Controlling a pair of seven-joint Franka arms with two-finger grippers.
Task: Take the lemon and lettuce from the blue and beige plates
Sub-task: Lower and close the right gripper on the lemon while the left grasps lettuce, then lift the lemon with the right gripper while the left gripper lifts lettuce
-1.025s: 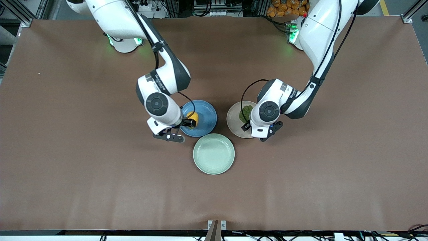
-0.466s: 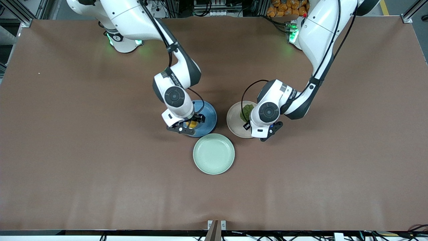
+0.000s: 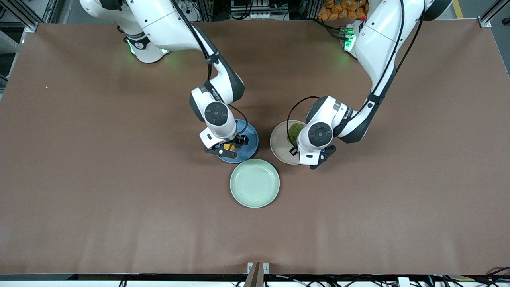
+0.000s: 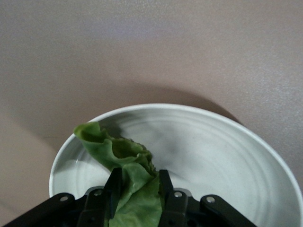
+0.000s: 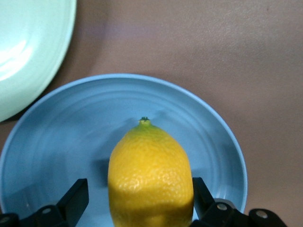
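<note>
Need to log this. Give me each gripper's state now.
Left gripper: closing on the lettuce, over the beige plate.
Right gripper: open around the lemon.

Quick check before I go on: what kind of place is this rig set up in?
Most likely a robotics lab bench, not a kitchen: two white robot arms bolted along a bare brown-covered table, aluminium framing and cabling at its edges, and only three round plates plus food props.
</note>
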